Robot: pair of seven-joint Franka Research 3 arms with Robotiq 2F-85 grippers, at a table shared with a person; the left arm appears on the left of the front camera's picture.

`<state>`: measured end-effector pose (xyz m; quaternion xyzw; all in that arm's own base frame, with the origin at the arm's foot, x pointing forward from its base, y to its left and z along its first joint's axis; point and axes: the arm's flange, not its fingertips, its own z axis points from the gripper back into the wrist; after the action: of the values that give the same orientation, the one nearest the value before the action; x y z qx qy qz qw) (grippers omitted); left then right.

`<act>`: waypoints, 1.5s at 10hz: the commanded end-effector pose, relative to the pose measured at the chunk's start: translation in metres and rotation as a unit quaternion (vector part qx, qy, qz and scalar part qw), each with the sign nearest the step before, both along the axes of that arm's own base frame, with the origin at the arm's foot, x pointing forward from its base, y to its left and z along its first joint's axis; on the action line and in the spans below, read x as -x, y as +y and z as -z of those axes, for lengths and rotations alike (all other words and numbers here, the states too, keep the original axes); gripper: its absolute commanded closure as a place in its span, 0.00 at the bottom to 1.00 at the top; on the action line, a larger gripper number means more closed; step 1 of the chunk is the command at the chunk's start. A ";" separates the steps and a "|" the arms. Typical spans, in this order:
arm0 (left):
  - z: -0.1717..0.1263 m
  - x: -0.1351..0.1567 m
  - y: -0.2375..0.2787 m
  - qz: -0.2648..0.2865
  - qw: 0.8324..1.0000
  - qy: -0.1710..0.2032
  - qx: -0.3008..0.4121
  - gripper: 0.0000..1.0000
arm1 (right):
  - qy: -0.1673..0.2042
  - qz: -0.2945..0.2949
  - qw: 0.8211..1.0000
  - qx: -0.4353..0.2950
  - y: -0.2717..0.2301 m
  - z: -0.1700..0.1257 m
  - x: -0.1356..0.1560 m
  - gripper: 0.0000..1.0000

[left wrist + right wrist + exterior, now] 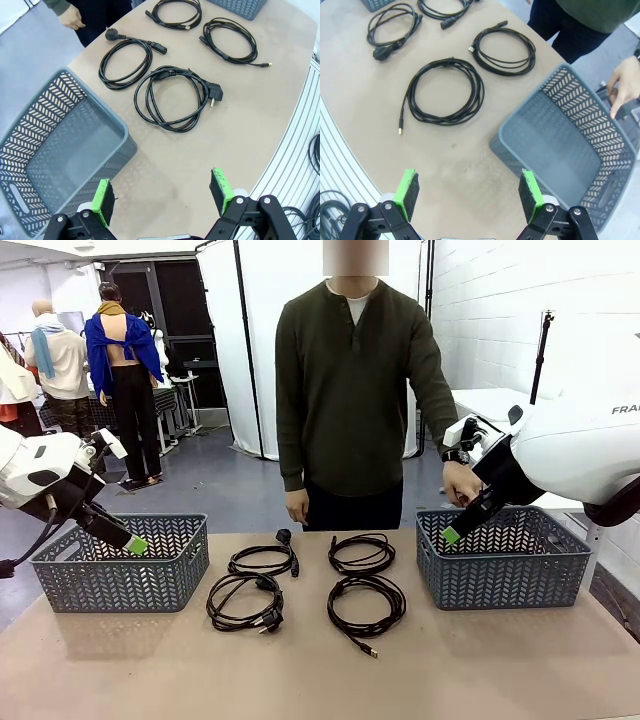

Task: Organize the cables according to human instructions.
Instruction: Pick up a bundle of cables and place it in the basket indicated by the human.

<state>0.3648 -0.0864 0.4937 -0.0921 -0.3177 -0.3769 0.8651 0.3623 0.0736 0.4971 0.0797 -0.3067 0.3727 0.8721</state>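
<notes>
Four black cables [263, 560] lie flat on the smooth tan worktop [500, 670]. They make two rows of two, between two grey baskets. Each one is a thin, bendy cord wound into a round ring of a few loops. No ring touches another.

The near left ring [243, 605] ends in a fat wall plug [215, 95] with shiny pins (the chunkiest plug of the lot). The near right ring [366, 605] ends in a small flat plug [371, 650] with a gold tip.

The left basket [110, 585] and the right basket [500, 580] are hard plastic. Their walls are cut with zigzag holes and their corners are round.

The left claw [135, 544] hangs by the inner corner of the left basket. Its two green pads [102, 200] are spread wide apart, and there is nothing between them. The right claw [451, 535] hangs by the inner corner of the right basket. Its pads are wide apart too, and it holds nothing. Both claws are well away from the cables.

The human [350, 390] stands at the far side of the worktop in a dark olive top. One hand [460, 483] hangs down by the far rim of the right basket, just behind the right arm [580, 445], with a finger pointing down. The arm's white shell has black letters that start "FRA"; the picture's edge cuts off the rest.
</notes>
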 end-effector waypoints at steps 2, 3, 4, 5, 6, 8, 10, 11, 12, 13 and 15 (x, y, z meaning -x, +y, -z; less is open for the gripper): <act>0.001 -0.001 0.000 -0.006 1.000 0.002 -0.001 0.00 | 0.002 -0.001 1.000 -0.001 0.000 0.002 -0.001 0.00; 0.001 -0.001 0.000 -0.006 1.000 0.002 -0.001 0.00 | 0.002 -0.001 1.000 -0.001 0.000 0.002 -0.001 0.00; 0.001 -0.001 0.000 -0.006 1.000 0.002 -0.001 0.00 | 0.002 -0.001 1.000 -0.001 0.000 0.002 -0.001 0.00; 0.001 -0.001 0.000 -0.006 1.000 0.002 -0.001 0.00 | 0.002 -0.001 1.000 -0.001 0.000 0.002 -0.001 0.00; 0.001 -0.001 0.000 -0.006 1.000 0.002 -0.001 0.00 | 0.002 -0.001 1.000 -0.001 0.000 0.002 -0.001 0.00; 0.001 -0.001 0.000 -0.006 1.000 0.002 -0.001 0.00 | 0.020 0.006 1.000 0.001 0.010 -0.006 -0.003 0.00; 0.001 -0.001 0.000 -0.006 1.000 0.002 -0.001 0.00 | 0.066 0.032 0.997 0.020 0.044 -0.019 -0.013 0.00; 0.001 -0.001 0.000 -0.006 1.000 0.002 -0.001 0.00 | 0.077 0.051 0.995 0.035 0.062 -0.026 -0.019 0.00; 0.001 -0.001 0.000 -0.006 1.000 0.002 -0.001 0.00 | 0.097 0.065 0.992 0.051 0.081 -0.031 -0.027 0.00; 0.001 -0.001 0.000 -0.006 1.000 0.002 -0.001 0.00 | 0.119 0.082 0.988 0.054 0.099 -0.032 -0.036 0.00; 0.001 -0.001 0.000 -0.006 1.000 0.002 -0.001 0.00 | 0.137 0.118 0.982 0.048 0.134 -0.023 -0.049 0.00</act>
<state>0.3646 -0.0874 0.4936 -0.0911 -0.3174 -0.3779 0.8650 0.4025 0.1967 0.5200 0.0575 -0.1849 0.2926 0.9364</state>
